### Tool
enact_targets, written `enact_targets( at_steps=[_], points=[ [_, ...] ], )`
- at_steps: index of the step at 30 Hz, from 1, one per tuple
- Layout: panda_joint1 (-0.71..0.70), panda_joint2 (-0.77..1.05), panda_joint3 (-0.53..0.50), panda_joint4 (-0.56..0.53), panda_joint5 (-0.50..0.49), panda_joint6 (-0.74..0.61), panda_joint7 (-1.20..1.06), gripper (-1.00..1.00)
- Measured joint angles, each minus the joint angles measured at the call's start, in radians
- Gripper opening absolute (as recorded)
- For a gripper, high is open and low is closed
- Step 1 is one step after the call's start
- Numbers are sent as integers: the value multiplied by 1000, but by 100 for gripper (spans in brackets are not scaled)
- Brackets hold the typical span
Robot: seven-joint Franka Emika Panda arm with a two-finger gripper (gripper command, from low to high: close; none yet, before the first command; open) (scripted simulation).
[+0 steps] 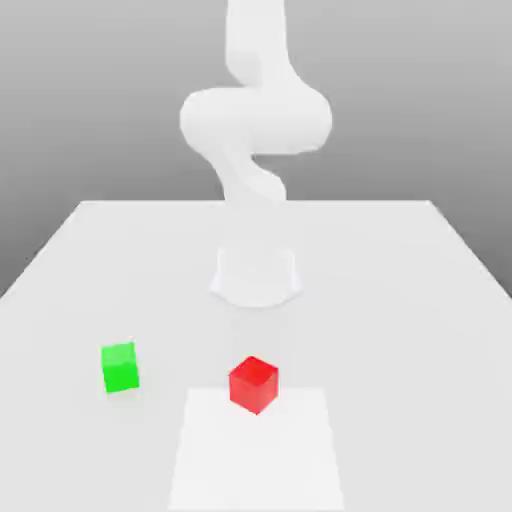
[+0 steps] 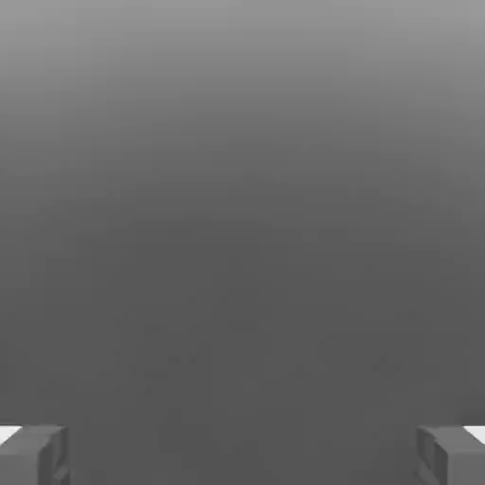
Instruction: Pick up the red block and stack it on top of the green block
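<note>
The hand view's lower edge cuts off the gripper [image 2: 242, 459].

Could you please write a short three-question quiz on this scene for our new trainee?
1. True or false: the red block already sits on the green block.
2. Multiple choice: where is the green block in the exterior view? A) right of the red block; B) left of it; C) behind the arm's base.
3. Fill in: the fingers of the hand stand ____.

Key: 1 false; 2 B; 3 apart.
</note>
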Motion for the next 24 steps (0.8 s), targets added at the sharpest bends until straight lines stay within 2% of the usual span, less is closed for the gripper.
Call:
enact_targets(
  at_steps=[16,20,24],
  points=[
    [-111,496,131,-540,68,408,449,0],
    [-116,739,134,-577,53,599,525,0],
    [-39,891,35,-564,-25,731,588,0]
  ],
)
